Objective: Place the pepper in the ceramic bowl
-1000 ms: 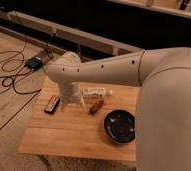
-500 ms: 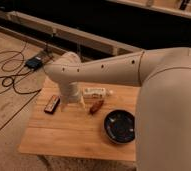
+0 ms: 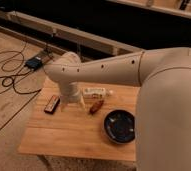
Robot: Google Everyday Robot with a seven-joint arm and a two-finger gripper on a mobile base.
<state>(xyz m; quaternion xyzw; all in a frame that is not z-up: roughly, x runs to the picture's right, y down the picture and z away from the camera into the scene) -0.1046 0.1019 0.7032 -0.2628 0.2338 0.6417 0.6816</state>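
Wooden table (image 3: 64, 142), slim reddish-brown pepper (image 3: 96, 106) near dark glossy bowl (image 3: 111, 133), gripper (image 3: 71, 103) alongside, state unclear.

On the wooden table (image 3: 64, 142), a flat black remote (image 3: 52, 104) lies left and a white oblong box (image 3: 94, 91) far centre. On the floor, far left, lie black cables (image 3: 8, 75) and perhaps a small adapter (image 3: 34, 62). The gripper (image 3: 72, 105) hangs just right of the remote.

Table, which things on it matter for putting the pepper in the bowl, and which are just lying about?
For the job:
pepper, mid-table
bowl, to its right
gripper, well above the table, left of the pepper

Lying about:
remote
white box
cables on the floor
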